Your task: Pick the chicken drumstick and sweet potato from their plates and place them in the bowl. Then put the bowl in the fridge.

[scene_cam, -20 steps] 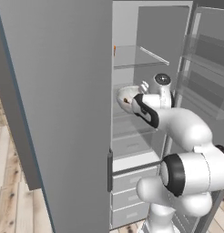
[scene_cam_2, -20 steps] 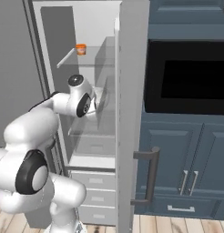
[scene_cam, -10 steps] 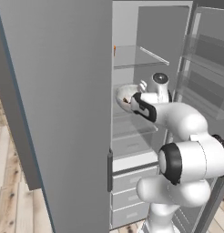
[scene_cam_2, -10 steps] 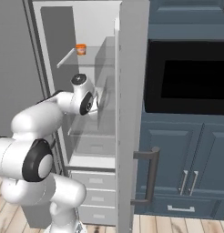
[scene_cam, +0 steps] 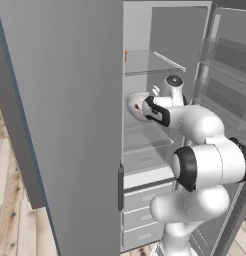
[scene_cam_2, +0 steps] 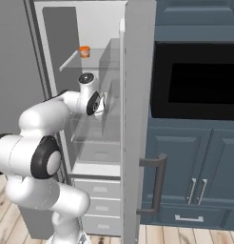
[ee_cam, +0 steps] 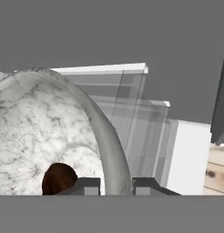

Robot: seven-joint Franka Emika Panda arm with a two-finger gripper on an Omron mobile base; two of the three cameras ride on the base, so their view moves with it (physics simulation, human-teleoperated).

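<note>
A small orange cup [scene_cam_2: 84, 51] sits on a high clear shelf. To the right are dark blue cabinets [scene_cam_2: 195, 171] with silver handles [scene_cam_2: 192, 190], and a black oven window [scene_cam_2: 199, 90] above them. The floor [scene_cam: 15, 225] is pale wood.

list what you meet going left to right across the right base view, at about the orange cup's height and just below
orange cup on the fridge shelf → fridge door seen edge-on → dark oven window in the blue cabinets
</note>
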